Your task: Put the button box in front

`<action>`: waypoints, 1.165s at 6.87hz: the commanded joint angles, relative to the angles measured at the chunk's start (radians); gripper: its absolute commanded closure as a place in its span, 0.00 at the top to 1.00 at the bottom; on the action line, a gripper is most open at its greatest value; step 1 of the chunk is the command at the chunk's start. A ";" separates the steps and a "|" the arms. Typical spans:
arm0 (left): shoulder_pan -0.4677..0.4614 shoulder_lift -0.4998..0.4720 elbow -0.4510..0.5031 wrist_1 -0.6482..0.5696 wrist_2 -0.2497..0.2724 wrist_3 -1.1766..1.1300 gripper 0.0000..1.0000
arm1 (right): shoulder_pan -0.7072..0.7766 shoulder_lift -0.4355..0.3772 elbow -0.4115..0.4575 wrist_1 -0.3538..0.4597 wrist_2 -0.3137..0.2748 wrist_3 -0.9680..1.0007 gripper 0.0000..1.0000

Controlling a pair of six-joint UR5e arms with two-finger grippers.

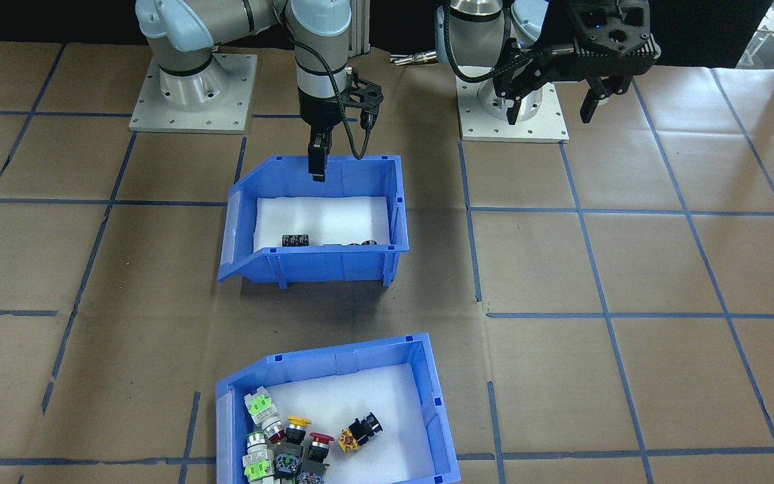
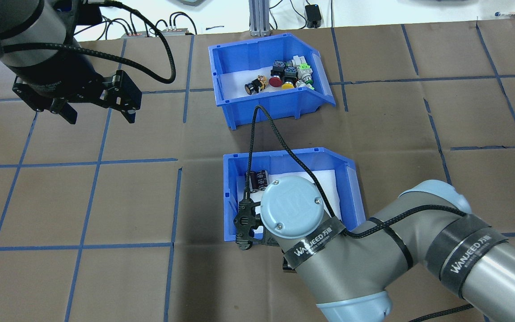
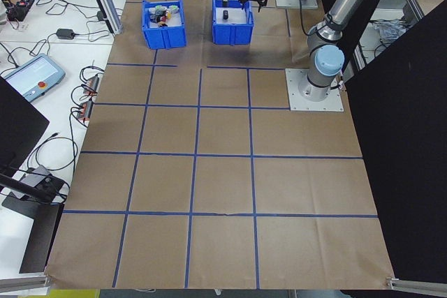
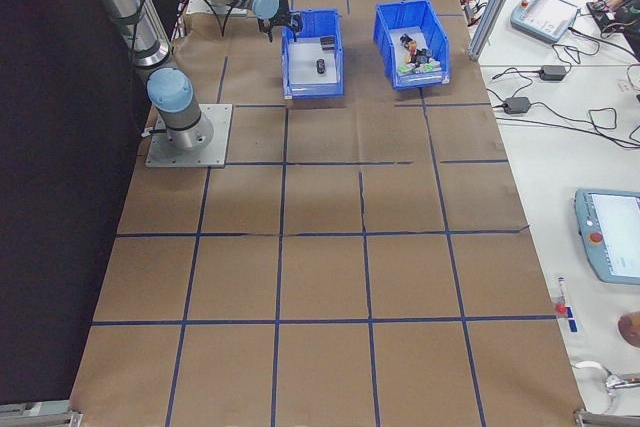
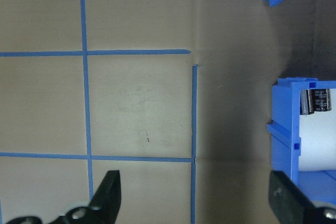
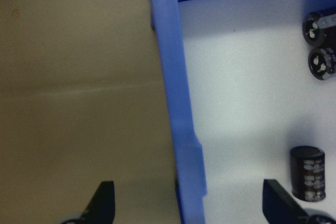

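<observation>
The button box (image 1: 347, 359) is a blue bin with a white liner and green, yellow, red and black switches. It sits on the table's far side from the robot (image 2: 266, 105). A like blue bin (image 1: 333, 265) with black cylinders stands between it and the robot. My right gripper (image 1: 318, 161) is open at that cylinder bin's robot-side wall. In the right wrist view the right gripper (image 6: 191, 203) straddles the wall (image 6: 181, 108). My left gripper (image 2: 96, 109) hangs open and empty above bare table, away from both bins.
Black cylinders (image 6: 320, 51) lie on the near bin's white foam. Brown paper with blue tape lines (image 5: 136, 52) covers the table. Both arm bases (image 1: 192, 94) stand at the robot's edge. Cables and a teach pendant (image 3: 35, 78) lie off the table's far edge.
</observation>
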 commanded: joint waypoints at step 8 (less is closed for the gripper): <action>0.015 -0.001 -0.006 0.003 -0.055 0.001 1.00 | -0.591 -0.053 -0.360 0.319 0.014 0.415 1.00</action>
